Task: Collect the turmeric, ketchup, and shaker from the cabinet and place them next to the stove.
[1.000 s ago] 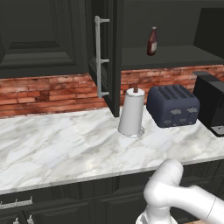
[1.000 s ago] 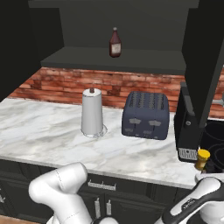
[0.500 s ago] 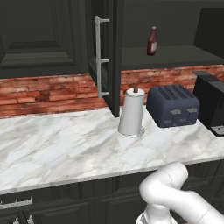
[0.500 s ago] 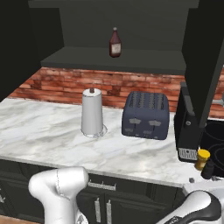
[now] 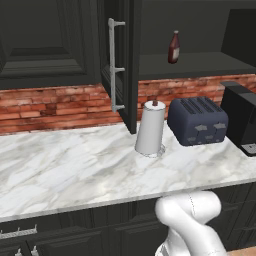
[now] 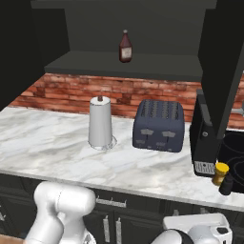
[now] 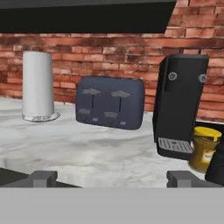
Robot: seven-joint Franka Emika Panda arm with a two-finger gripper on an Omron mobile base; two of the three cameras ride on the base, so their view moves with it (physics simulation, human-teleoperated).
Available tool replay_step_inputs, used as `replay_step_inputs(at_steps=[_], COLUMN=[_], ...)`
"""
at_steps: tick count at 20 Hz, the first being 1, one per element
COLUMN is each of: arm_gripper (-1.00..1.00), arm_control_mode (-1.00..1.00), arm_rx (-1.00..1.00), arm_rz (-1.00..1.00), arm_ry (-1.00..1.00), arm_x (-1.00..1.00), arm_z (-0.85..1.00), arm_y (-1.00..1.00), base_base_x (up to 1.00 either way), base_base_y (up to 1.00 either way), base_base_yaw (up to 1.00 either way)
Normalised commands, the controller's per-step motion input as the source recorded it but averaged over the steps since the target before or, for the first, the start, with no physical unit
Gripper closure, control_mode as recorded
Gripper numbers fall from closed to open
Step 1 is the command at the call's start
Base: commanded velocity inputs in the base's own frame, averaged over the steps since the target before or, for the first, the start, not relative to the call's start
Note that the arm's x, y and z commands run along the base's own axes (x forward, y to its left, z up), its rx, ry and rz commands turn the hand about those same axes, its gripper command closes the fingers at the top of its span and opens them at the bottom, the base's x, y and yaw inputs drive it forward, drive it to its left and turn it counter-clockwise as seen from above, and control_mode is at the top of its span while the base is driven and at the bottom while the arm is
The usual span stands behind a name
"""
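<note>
1. The white paper towel roll (image 7: pixel 38 85) stands at 9 o'clock on the pale marble surface (image 7: pixel 87 153).
2. A dark blue toaster (image 7: pixel 110 102) sits at centre, the black coffee machine (image 7: pixel 180 105) right of it.
3. The yellow-topped turmeric jar (image 7: pixel 204 148) and dark grey shaker (image 7: pixel 217 164) stand together at 4 o'clock.
4. The slim dark red ketchup bottle (image 6: pixel 125 46) remains on the charcoal cabinet (image 6: pixel 143 66) shelf at 12 o'clock.
5. The end effector (image 7: pixel 111 178) is spread wide, holding nothing.

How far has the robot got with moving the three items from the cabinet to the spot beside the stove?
Done: the turmeric and the shaker stand together on the counter by the coffee machine, at the stove's edge. In hand: nothing; the pincer is open and empty, low at the counter front. Left: the ketchup stands on the shelf of the open cabinet, to be fetched and set beside the others.
</note>
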Motion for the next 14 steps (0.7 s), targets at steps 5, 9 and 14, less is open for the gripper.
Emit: replay_step_inputs(at_steps=[5,9,14], arm_gripper=[-1.0,-1.0,-1.0], arm_control_mode=[-1.0,-1.0,-1.0], arm_rx=[0.0,0.0,0.0], arm_rz=[-0.07,-0.09,-0.09], arm_ry=[0.0,0.0,0.0], arm_x=[-0.14,0.0,0.0], arm_z=[0.47,0.83,0.93], arm_y=[1.0,1.0,1.0], base_base_x=[0.0,0.0,0.0], base_base_y=[0.0,0.0,0.0], base_base_yaw=[0.0,0.0,0.0])
